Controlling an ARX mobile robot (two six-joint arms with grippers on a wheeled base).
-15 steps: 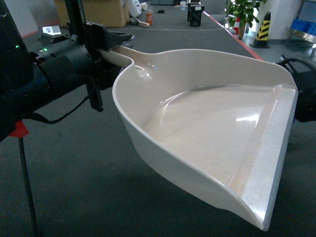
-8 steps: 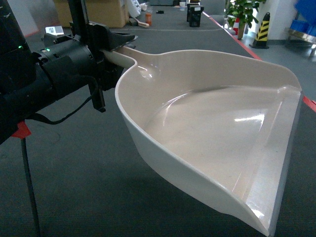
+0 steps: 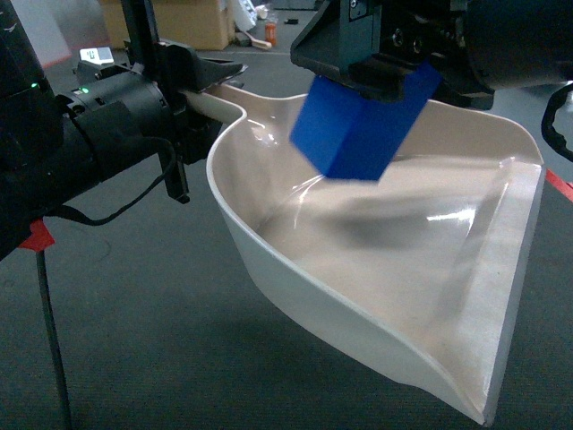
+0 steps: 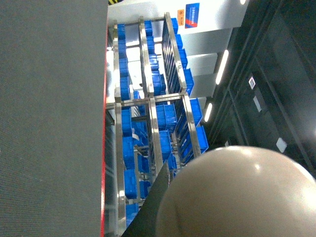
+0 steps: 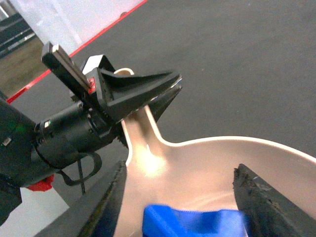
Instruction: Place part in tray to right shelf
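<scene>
Two grippers in the head view now, against only one half a second ago. Newly come in from the upper right: the right gripper (image 3: 372, 79), clenched on the blue part (image 3: 363, 125), hanging just above the cream tray (image 3: 403, 269) and not touching it, with a soft shadow thrown on the tray bottom. On the left, the left gripper (image 3: 210, 76) clamped on the tray handle (image 3: 224, 103), carrying the tray in the air over the dark grey floor (image 3: 134, 313). Probably the release into the tray very near; the shelf step not yet begun. Far behind: a cardboard box (image 3: 179, 22).

From the left wrist: only a rounded cream piece of the tray (image 4: 237, 197) close to the lens, and a dark finger edge beside it. Beyond, well apart, the steel shelf (image 4: 153, 113) full of blue crates (image 4: 128, 148).

From the right wrist: the part (image 5: 192, 219) low in the picture between two dark fingers (image 5: 261, 202), over the tray (image 5: 207, 163). Left gripper (image 5: 163, 96) closed around the handle. Red line (image 5: 98, 29) on the floor.
</scene>
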